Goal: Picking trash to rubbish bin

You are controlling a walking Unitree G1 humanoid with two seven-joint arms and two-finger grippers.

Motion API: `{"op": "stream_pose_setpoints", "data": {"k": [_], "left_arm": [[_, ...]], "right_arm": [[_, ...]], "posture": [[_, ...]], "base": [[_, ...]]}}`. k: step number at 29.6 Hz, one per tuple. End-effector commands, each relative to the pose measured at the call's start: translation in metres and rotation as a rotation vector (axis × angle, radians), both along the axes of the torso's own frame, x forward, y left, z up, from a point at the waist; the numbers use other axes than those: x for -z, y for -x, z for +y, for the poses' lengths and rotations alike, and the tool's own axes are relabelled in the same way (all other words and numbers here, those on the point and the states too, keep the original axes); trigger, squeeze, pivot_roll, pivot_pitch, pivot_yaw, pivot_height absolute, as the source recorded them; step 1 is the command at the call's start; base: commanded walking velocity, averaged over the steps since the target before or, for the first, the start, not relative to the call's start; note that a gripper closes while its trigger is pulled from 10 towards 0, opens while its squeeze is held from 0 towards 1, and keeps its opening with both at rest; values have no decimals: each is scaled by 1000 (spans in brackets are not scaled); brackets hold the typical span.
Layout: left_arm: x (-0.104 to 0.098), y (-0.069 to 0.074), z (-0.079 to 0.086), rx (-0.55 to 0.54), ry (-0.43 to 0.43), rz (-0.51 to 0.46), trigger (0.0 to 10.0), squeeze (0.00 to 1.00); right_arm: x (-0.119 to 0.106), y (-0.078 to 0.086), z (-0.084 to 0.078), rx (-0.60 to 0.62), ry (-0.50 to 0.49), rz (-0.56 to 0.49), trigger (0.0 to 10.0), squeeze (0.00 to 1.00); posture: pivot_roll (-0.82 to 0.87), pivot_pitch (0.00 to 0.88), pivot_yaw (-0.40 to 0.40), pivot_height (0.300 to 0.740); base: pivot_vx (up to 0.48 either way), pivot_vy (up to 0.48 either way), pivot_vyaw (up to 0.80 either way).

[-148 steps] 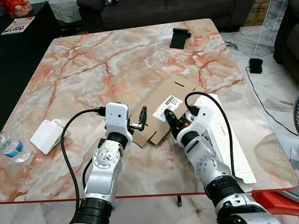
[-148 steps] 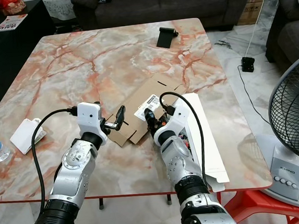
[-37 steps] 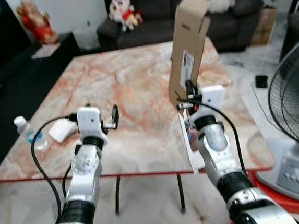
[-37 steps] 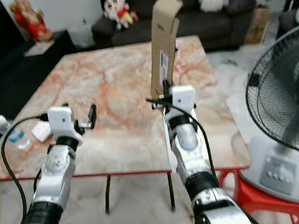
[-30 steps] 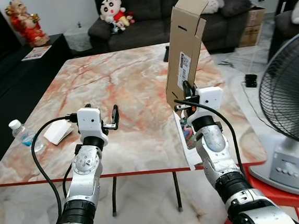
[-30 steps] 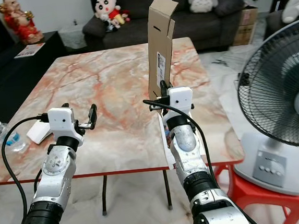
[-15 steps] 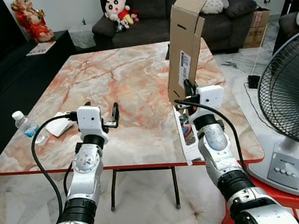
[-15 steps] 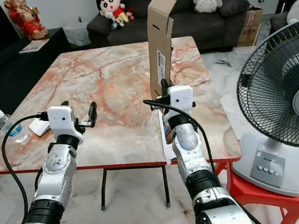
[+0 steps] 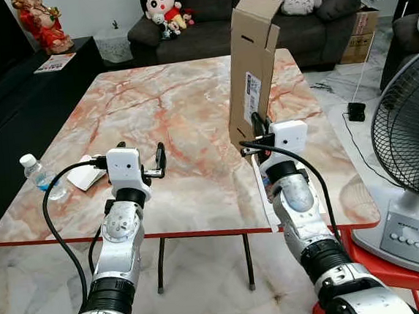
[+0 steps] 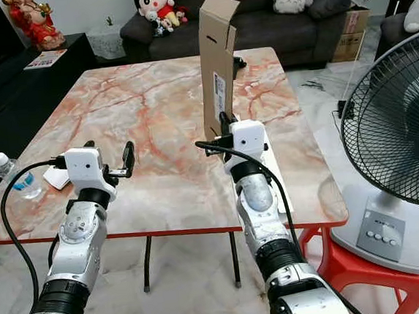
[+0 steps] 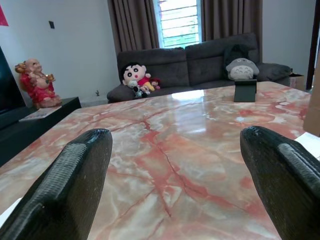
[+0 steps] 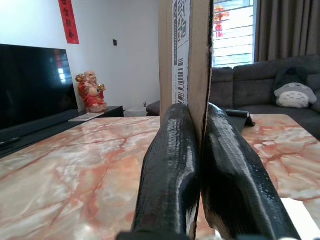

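A flattened brown cardboard box [image 9: 250, 69] with a white label stands upright above the marble table [image 9: 169, 116], pinched at its lower edge by my right gripper [image 9: 257, 127]. The right wrist view shows both black fingers [image 12: 170, 165] pressed against the cardboard [image 12: 184, 50]. My left gripper [image 9: 158, 160] hovers over the table's near left part, open, with nothing between its fingers [image 11: 75, 175]. A white paper scrap [image 9: 86, 176] and a small water bottle [image 9: 41, 175] lie at the table's left edge. A long white flat box [image 10: 275, 167] lies under my right arm.
A black floor fan [image 10: 395, 133] on a red stool [image 10: 358, 261] stands at the right. A dark sofa [image 9: 256, 13] with plush toys lies beyond the table. A black phone stand [image 11: 245, 91] sits at the far table edge. A black TV cabinet [image 9: 13, 93] runs along the left.
The camera has pulled back and risen from the table. Five seconds ago the cardboard lay flat on the table; now my right gripper holds it upright. It has shifted slightly left lately.
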State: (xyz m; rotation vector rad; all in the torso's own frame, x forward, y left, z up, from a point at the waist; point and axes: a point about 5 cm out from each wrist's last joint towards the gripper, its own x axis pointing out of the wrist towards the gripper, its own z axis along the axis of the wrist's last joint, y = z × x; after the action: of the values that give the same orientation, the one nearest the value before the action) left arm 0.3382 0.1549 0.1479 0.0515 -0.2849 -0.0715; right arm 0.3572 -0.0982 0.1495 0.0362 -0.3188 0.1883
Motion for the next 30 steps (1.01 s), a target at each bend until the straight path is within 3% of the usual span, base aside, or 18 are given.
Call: {"op": "stream_pose_setpoints", "data": {"k": [1, 19, 30], "left_arm": [[-3, 1, 1, 6, -5, -14, 10000, 0], [-6, -1, -3, 16, 3, -22, 10000, 0], [-6, -2, -1, 0, 1, -17, 10000, 0]], "right_arm": [[-4, 0, 3, -9, -7, -16, 10000, 0], [-4, -1, 4, -12, -6, -11, 10000, 0], [-5, -2, 2, -5, -12, -5, 10000, 0]], "posture": [[77, 0, 91, 740], [84, 0, 91, 740], [89, 0, 87, 740]], "base": [[0, 0, 0], [0, 0, 0], [-276, 0, 0]]}}
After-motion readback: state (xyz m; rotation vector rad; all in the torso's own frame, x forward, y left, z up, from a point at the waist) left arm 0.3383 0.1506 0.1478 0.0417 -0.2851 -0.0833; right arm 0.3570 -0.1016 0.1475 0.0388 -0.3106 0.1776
